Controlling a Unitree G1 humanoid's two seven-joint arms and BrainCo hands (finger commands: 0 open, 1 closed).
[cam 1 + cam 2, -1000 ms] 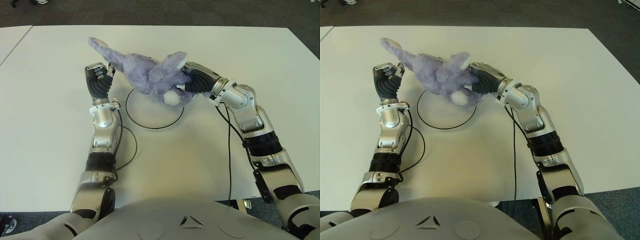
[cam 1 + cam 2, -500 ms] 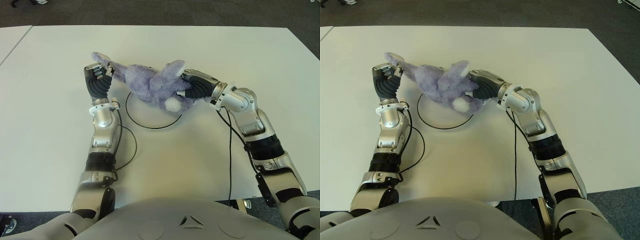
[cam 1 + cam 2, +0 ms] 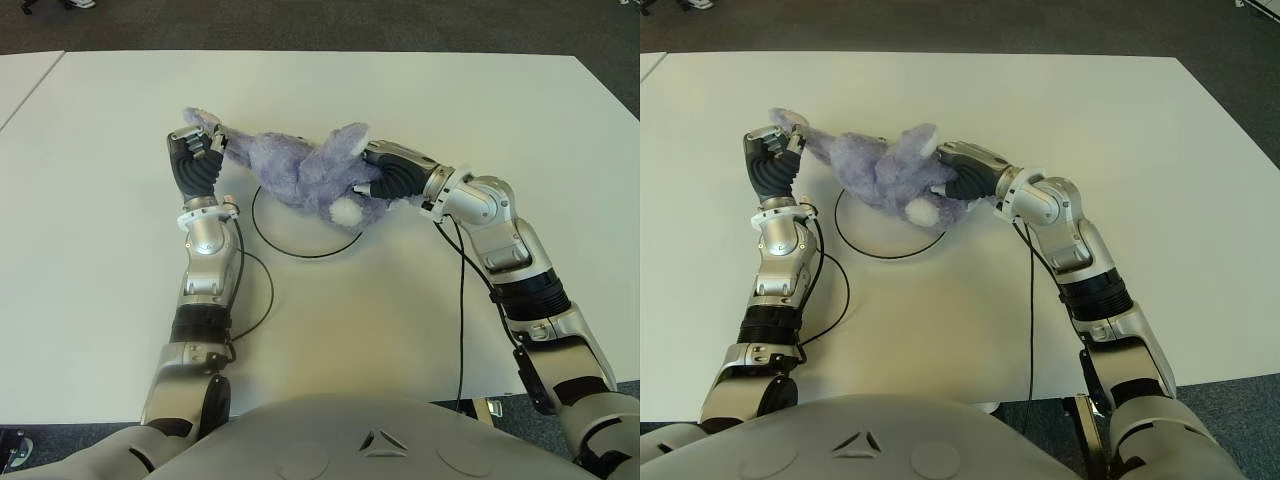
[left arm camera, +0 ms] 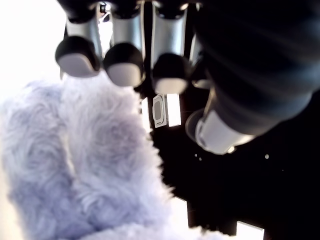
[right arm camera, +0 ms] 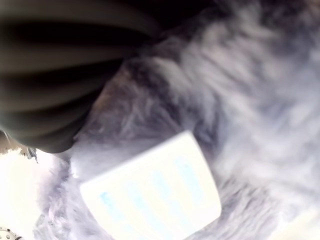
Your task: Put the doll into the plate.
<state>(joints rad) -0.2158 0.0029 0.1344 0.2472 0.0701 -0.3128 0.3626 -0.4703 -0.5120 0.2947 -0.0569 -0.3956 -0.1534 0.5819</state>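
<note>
The purple plush doll (image 3: 300,170) lies stretched between my two hands, its body over the far rim of the white plate (image 3: 300,255), which has a thin black edge. My left hand (image 3: 197,160) is at the plate's left, fingers (image 4: 122,70) curled against the doll's furry limb (image 4: 90,165). My right hand (image 3: 395,175) comes in from the right and is shut on the doll's rear end. In the right wrist view, fur (image 5: 250,90) and a white sewn label (image 5: 150,195) fill the picture.
The white table (image 3: 100,300) spreads wide on all sides of the plate. A black cable (image 3: 268,290) loops beside my left forearm and another (image 3: 461,300) hangs along my right arm. Dark floor lies past the far edge.
The doll has come down from raised above the plate to low over its far rim. My right hand moved down and slightly nearer with it. The left hand barely moved.
</note>
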